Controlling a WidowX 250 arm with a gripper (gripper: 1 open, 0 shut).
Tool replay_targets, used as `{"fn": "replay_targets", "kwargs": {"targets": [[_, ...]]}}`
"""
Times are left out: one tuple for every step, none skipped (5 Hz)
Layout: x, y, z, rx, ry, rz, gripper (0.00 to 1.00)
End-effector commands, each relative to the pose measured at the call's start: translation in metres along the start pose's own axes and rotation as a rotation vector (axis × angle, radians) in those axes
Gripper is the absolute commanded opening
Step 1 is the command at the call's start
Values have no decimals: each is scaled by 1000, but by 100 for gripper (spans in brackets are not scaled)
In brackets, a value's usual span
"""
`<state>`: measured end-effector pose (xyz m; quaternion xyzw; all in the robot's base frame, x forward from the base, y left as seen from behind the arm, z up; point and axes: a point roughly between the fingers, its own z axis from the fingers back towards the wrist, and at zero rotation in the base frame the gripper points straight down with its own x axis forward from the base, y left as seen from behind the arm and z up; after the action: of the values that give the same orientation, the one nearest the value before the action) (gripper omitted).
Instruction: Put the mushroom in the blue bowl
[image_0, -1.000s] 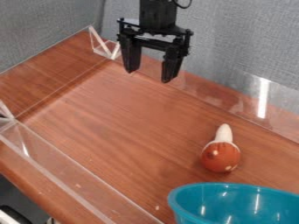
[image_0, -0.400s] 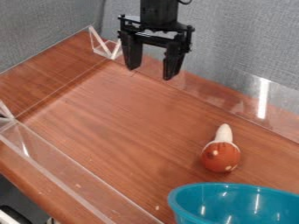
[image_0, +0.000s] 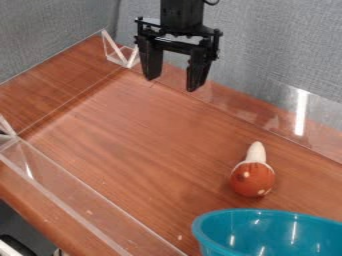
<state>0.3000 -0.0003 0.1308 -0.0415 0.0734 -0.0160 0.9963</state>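
Observation:
The mushroom (image_0: 251, 173) lies on its side on the wooden table, red-orange cap toward the front and cream stem pointing to the back. Just in front of it, at the bottom right corner, sits the blue bowl (image_0: 271, 236), partly cut off by the frame edge and with nothing inside. My gripper (image_0: 175, 76) hangs at the back of the table, pointing down, its two black fingers spread open and holding nothing. It is well apart from the mushroom, up and to the left of it.
The wooden table (image_0: 134, 140) is bordered by low clear plastic walls (image_0: 54, 185) along the left, front and back edges. A grey wall stands behind the arm.

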Motion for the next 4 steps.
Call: {"fn": "replay_targets", "kwargs": {"targets": [[2,0,24,2,-83,1,100],[2,1,24,0,-79,3,100],[2,2,23,-1,-75,6,100],[2,3,23,-2,-71,8,100]]}}
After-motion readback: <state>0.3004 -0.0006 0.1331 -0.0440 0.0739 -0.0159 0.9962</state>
